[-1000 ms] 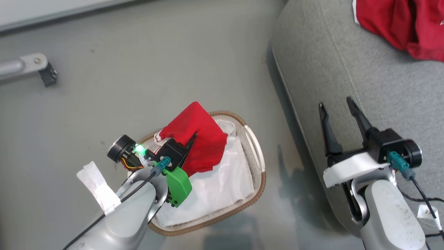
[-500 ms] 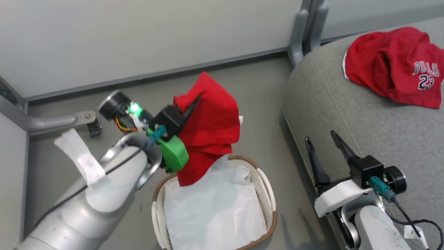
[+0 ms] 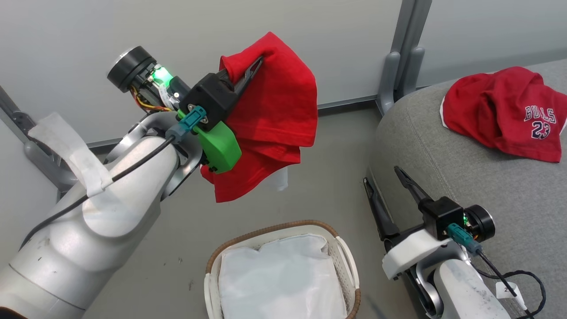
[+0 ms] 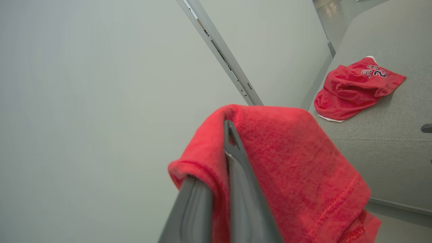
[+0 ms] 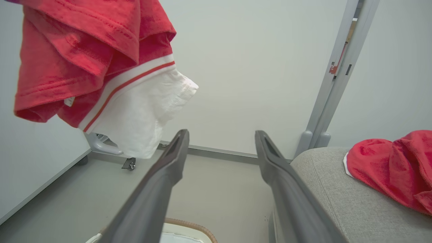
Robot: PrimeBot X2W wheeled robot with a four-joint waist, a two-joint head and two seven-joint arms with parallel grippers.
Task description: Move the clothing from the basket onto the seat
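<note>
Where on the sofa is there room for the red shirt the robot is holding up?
The seat is bare between the number 23 jersey and the right gripper, along its near edge. The far corner under the jersey is taken. The held garment hangs from the left gripper over the floor.

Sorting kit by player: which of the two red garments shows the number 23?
The jersey lying on the grey seat, with dark lettering above the 23. The other garment hangs from the left gripper, showing striped white trim but no number.
</note>
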